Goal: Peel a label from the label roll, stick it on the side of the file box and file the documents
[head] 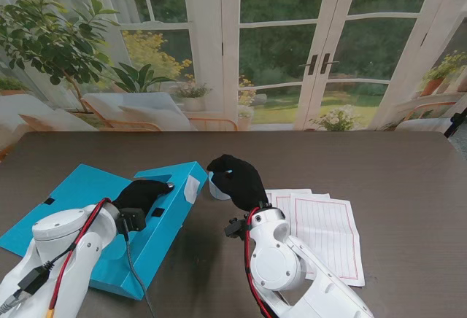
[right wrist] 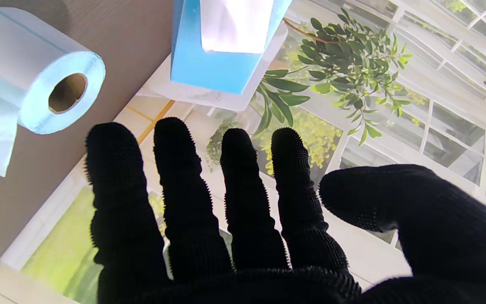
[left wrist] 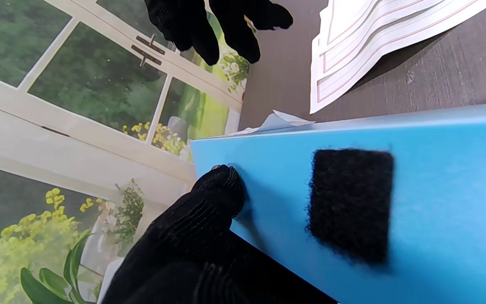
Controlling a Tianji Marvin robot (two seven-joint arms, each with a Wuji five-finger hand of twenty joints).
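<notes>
No writing is readable on the white label (head: 192,188) stuck on the blue file box (head: 162,234) side. Your left hand (head: 141,195) presses the box, grip unclear. At 3 o'clock of it, your right hand (head: 237,180) spreads empty, half hiding the label roll (right wrist: 44,84). You see ruled documents (head: 326,234) further right.

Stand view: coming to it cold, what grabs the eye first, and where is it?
The bright blue file box lying on the dark table at the left, with the black-gloved left hand resting on it and a white label on its far right end. Next, the right hand, fingers spread and holding nothing, hovers at centre beside that end. The white red-lined documents lie at the right.
</notes>
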